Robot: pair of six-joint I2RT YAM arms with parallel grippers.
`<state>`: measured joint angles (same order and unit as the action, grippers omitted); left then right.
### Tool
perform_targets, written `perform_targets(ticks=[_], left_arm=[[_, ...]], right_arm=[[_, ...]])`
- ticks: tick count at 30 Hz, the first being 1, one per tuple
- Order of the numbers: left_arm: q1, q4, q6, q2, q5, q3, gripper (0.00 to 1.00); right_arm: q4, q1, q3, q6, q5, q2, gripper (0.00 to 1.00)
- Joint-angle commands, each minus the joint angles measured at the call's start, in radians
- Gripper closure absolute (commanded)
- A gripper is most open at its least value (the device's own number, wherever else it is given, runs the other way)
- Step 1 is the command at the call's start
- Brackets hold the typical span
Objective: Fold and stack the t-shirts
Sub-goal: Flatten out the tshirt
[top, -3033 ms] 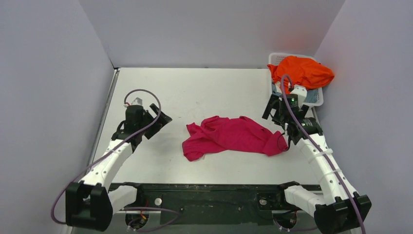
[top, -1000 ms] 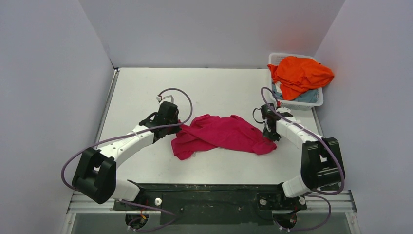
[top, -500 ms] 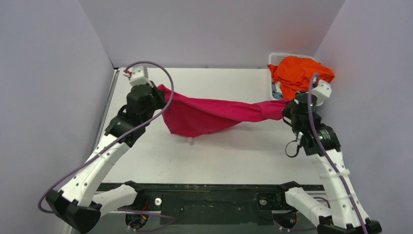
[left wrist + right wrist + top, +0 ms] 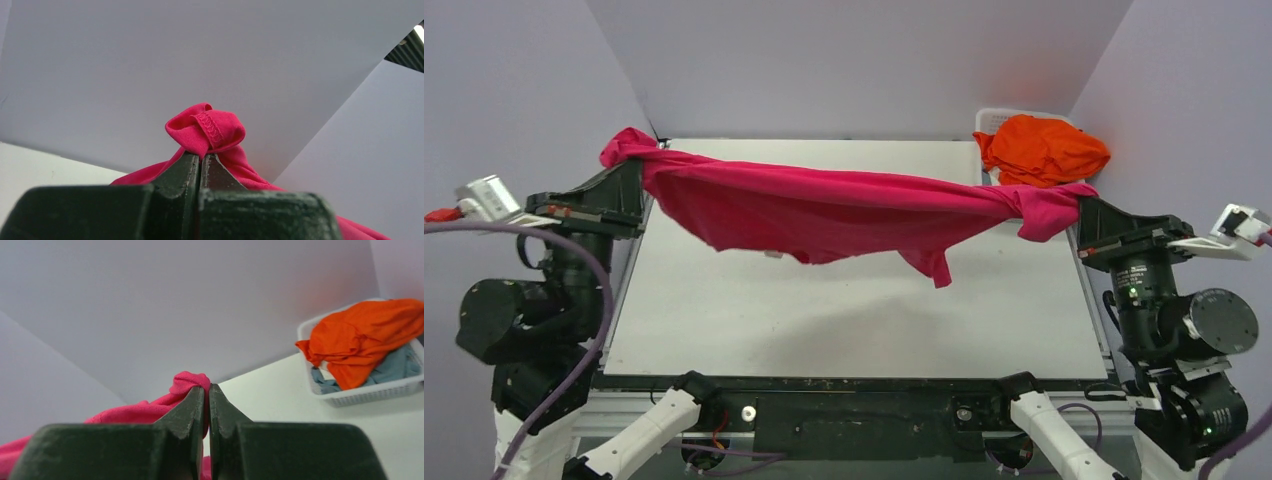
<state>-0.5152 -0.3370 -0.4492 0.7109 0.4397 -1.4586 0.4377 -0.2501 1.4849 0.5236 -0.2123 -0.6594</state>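
Observation:
The magenta-pink t-shirt [image 4: 844, 212] hangs stretched in the air across the table, sagging in the middle. My left gripper [image 4: 636, 165] is shut on its left end, high at the far left; the bunched hem [image 4: 206, 129] pokes out past the closed jaws. My right gripper [image 4: 1084, 208] is shut on the right end, where a pink fold [image 4: 187, 383] sticks out of the jaws. The bright orange t-shirt [image 4: 1044, 148] lies heaped on the white basket [image 4: 367, 391] at the far right, with a pale blue-grey t-shirt [image 4: 395, 366] under it.
The white table [image 4: 864, 320] lies well below the hanging shirt. Grey walls close in on the left, back and right. The basket stands in the far right corner, just behind my right gripper.
Both grippers have risen and spread apart toward the side walls, lifting the pink t-shirt off the table and pulling it out wide.

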Motion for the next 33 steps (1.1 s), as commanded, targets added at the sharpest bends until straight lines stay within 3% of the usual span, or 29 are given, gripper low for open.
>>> perform_targets(ticks=[1, 9, 12, 17, 20, 22, 23, 24, 25, 26, 27, 28, 29, 30, 31, 33], left_arm=[[0.006, 0.016, 0.056, -0.012, -0.006, -0.111, 1.0], [0.007, -0.013, 0.061, -0.016, 0.002, -0.134, 1.0], [0.006, -0.012, 0.044, 0.006, 0.044, -0.047, 1.0], [0.007, -0.046, -0.033, 0.106, 0.267, 0.166, 1.0], [0.033, 0.025, -0.068, 0.299, 0.37, 0.331, 1.0], [0.133, 0.034, -0.127, 0.487, 0.242, 0.326, 1.0], [0.218, 0.009, -0.154, 0.625, 0.169, 0.296, 1.0], [0.253, -0.082, -0.204, 0.69, 0.058, 0.205, 1.0], [0.298, -0.139, -0.22, 0.805, 0.029, 0.152, 1.0], [0.305, -0.232, -0.233, 0.844, 0.03, 0.054, 0.92], [0.299, -0.258, -0.23, 0.887, 0.047, 0.022, 0.85], [0.28, -0.266, -0.211, 0.891, 0.085, 0.003, 0.68], [0.271, -0.254, -0.2, 0.873, 0.097, 0.01, 0.58], [0.257, -0.209, -0.177, 0.853, 0.095, 0.046, 0.24], [0.254, -0.18, -0.166, 0.807, 0.08, 0.1, 0.14], [0.25, -0.099, -0.148, 0.724, 0.024, 0.188, 0.11]], right_arm=[[-0.011, 0.0, 0.055, 0.057, 0.165, 0.033, 1.0], [-0.01, 0.001, -0.042, 0.181, 0.329, 0.103, 1.0], [-0.007, 0.0, -0.149, 0.242, 0.329, 0.122, 1.0], [0.009, 0.0, -0.466, 0.31, 0.276, 0.106, 1.0], [-0.008, 0.001, -0.624, 0.348, 0.126, -0.001, 1.0], [-0.003, 0.021, -0.66, 0.321, -0.01, -0.134, 1.0], [0.006, 0.027, -0.635, 0.292, -0.05, -0.188, 0.96], [0.042, 0.033, -0.611, 0.28, -0.121, -0.289, 0.8], [0.068, 0.034, -0.547, 0.258, -0.159, -0.334, 0.71], [0.118, 0.034, -0.516, 0.244, -0.203, -0.409, 0.39], [0.139, 0.032, -0.461, 0.221, -0.222, -0.436, 0.21], [0.162, 0.028, -0.44, 0.212, -0.25, -0.472, 0.08], [0.166, 0.025, -0.417, 0.191, -0.259, -0.481, 0.06], [0.169, 0.018, -0.409, 0.185, -0.278, -0.486, 0.04], [0.166, 0.014, -0.409, 0.164, -0.285, -0.484, 0.04], [0.151, 0.01, -0.414, 0.115, -0.246, -0.475, 0.03]])
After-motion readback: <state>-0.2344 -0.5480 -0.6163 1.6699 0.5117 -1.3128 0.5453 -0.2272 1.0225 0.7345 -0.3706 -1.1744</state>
